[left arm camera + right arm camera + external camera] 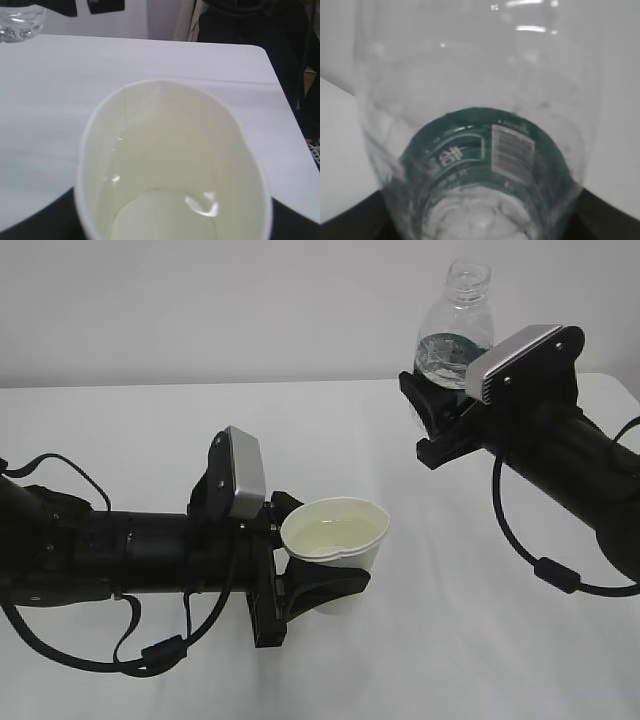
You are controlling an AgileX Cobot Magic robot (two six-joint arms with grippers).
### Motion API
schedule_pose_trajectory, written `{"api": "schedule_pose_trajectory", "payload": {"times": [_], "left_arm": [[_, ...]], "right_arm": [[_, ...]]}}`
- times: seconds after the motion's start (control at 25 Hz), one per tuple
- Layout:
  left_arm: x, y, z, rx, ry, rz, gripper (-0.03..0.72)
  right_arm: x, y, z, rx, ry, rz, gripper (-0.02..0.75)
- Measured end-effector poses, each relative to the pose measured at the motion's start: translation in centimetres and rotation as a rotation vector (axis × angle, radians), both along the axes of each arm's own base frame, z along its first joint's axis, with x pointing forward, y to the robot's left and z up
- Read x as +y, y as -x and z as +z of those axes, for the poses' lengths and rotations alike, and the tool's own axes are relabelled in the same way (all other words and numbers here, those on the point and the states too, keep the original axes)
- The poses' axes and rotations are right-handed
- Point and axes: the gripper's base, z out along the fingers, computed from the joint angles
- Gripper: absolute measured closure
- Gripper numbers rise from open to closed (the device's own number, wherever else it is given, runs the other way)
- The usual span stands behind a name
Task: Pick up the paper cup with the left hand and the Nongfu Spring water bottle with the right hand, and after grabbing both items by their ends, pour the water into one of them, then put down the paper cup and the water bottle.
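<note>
The white paper cup (pixel 337 548) stands upright at the middle, its rim squeezed out of round. My left gripper (pixel 312 558) is shut on its wall from the left. Clear water (pixel 165 170) fills the lower part of the cup (pixel 170 110). My right gripper (pixel 443 400) is shut on the lower body of the Nongfu Spring water bottle (pixel 455 325). It holds the bottle upright, well above the table at the upper right, with the neck open. The clear bottle (pixel 485 145) fills the right wrist view. How much water the bottle holds I cannot tell.
The white table (pixel 150 430) runs under both arms. Its far corner and edge (pixel 265 55) show in the left wrist view, with dark things beyond. Black cables (pixel 530 560) hang off both arms. A pale wall stands behind.
</note>
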Motion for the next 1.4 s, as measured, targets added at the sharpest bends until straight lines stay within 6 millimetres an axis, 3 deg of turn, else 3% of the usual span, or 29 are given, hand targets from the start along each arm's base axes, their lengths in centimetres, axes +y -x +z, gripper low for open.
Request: {"api": "schedule_pose_trajectory", "payload": {"times": [1.4], "left_arm": [[0.0, 0.0, 0.0, 0.000, 0.000, 0.000, 0.259]], "right_arm": [[-2.8, -0.7, -1.2, 0.146, -0.078, -0.318, 0.270]]}}
